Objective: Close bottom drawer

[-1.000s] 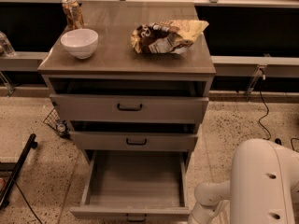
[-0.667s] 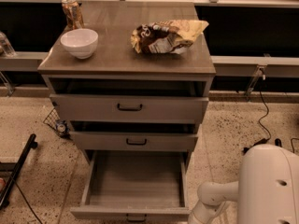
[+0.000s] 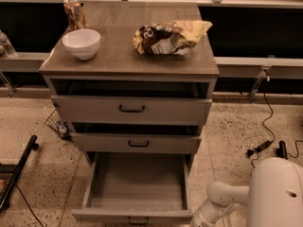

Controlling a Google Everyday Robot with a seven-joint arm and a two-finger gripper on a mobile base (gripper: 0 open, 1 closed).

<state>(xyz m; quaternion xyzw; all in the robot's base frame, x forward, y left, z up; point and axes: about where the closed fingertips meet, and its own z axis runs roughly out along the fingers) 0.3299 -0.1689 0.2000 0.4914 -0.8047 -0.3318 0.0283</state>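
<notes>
While bottom drawer [image 3: 137,189] gapes, gripper lies below view.

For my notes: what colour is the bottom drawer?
Grey-brown wood grain on the bottom drawer, camera view; the hand is out of view, lower right.

No text, brand or number can be read. The print on the crumpled snack bag [image 3: 168,38] on the counter [image 3: 118,60] is too blurred, as is the can [image 3: 74,13]. The pincer is out of view, beyond the white arm [image 3: 222,200] at the lower edge.
</notes>
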